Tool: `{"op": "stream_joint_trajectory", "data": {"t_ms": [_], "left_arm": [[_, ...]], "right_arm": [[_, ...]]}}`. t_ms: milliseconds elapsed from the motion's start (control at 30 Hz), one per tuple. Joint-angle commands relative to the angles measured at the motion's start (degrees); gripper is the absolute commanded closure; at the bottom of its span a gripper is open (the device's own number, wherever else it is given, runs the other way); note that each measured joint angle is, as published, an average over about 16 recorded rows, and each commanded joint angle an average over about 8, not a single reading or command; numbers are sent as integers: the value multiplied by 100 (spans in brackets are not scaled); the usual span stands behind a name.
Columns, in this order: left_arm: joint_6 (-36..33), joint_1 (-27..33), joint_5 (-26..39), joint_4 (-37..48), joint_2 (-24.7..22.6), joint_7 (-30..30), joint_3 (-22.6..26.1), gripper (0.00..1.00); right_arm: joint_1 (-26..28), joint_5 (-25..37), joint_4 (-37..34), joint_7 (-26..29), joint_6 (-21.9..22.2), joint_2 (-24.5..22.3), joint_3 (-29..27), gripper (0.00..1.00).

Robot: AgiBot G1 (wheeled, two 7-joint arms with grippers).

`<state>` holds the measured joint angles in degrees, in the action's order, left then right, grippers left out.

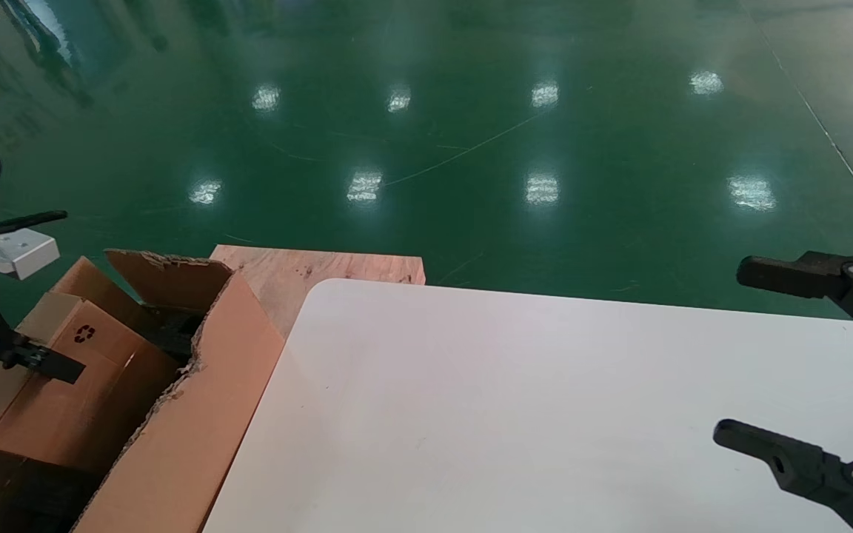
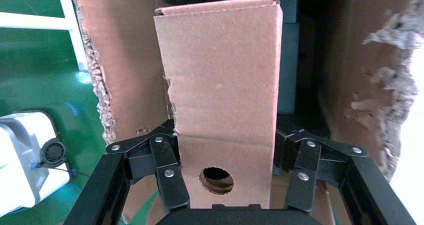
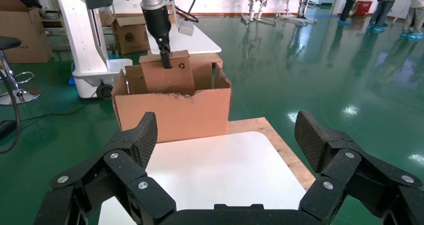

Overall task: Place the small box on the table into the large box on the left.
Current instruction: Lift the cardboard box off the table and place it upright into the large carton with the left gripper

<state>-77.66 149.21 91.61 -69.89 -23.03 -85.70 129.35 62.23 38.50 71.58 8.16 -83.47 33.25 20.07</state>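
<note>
The small box (image 1: 78, 392) stands on edge inside the large box (image 1: 204, 400), recycling symbol facing up and out. My left gripper (image 1: 47, 363) is shut on the small box. In the left wrist view the fingers (image 2: 167, 172) press both sides of the small box (image 2: 220, 75), near its round hole, with the large box's (image 2: 125, 60) ragged wall and dark foam around. My right gripper (image 1: 737, 352) is open and empty over the right of the white table (image 1: 508, 407). The right wrist view shows this gripper (image 3: 227, 135), the table (image 3: 215, 170), the large box (image 3: 175, 117) and the small box (image 3: 175, 77).
A raw wooden board (image 1: 308, 270) lies under the large box, behind the table's far left corner. Glossy green floor surrounds everything. The right wrist view shows a white machine base (image 3: 85, 35) and other cartons beyond the large box.
</note>
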Motion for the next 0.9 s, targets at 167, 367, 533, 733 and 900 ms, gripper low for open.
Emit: {"op": "stream_joint_trajectory", "data": {"t_ms": [167, 367, 533, 733, 900], "left_arm": [[241, -321, -41, 316, -163, 103, 61, 100], [257, -424, -8, 520, -192, 168, 112, 100], [305, -551, 103, 695, -166, 222, 201, 100], [468, -772, 258, 937, -140, 290, 315, 100], [610, -947, 278, 1119, -129, 385, 367, 100]], "right_arm": [[0, 0, 0, 0, 0, 0, 0, 0], [0, 0, 0, 0, 0, 0, 0, 0], [0, 0, 0, 0, 0, 0, 0, 0], [0, 0, 0, 0, 0, 0, 1, 0], [0, -1, 0, 0, 0, 0, 1, 0]]}}
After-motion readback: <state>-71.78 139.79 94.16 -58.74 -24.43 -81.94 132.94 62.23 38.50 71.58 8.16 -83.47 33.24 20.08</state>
